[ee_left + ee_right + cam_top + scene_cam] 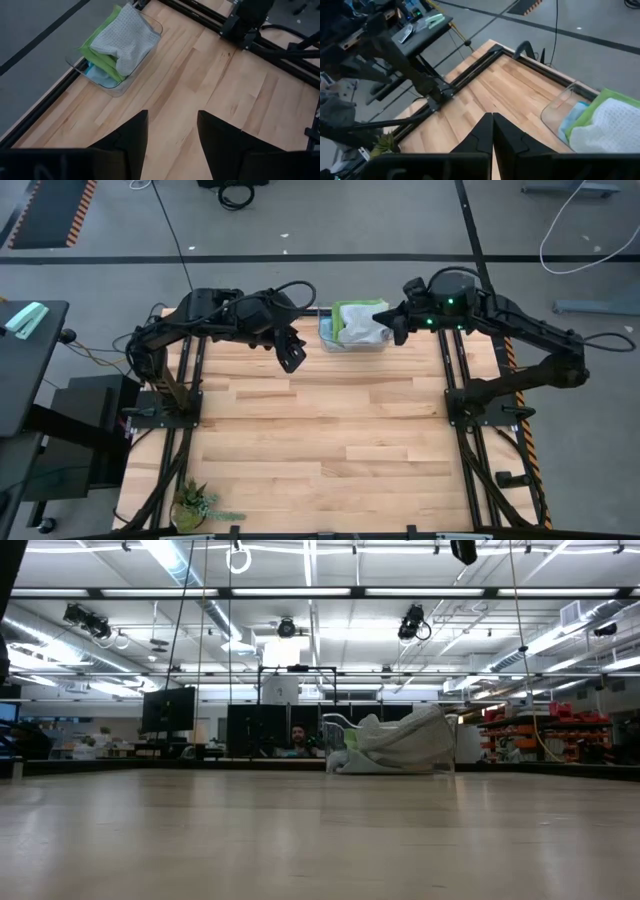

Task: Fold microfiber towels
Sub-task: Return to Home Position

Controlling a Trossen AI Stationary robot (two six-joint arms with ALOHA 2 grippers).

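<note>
three towels lying stacked in one clear bin, two arms hanging over the far edge

one wooden bench is filling the middle of the high view. two dark arms are reaching in over its far part, one from the left and one from the right.

the left tool is hanging above the planks to the left of the bin, apart from it. in its own wrist view its two fingers are standing spread, with a wide strip of bench showing between them, and they are gripping nothing. the right tool is hanging just beside the bin's right side. in its wrist view its two fingers are pressing together tip to tip, with nothing between them.

one transparent bin is sitting at the middle of the bench's far edge. three towels are lying in it, one above the other. one light grey towel is lying on top, loosely folded and rising above the rim. one bright green towel is lying under it, its edge sticking out past the grey. one light blue towel is lying at the bottom, against the bin wall. in the low view the grey one is heaping up above the bin, with a sliver of green showing beside it.

one small potted plant is standing at the bench's near left corner. one person is showing far off in the room behind the bench.
</note>
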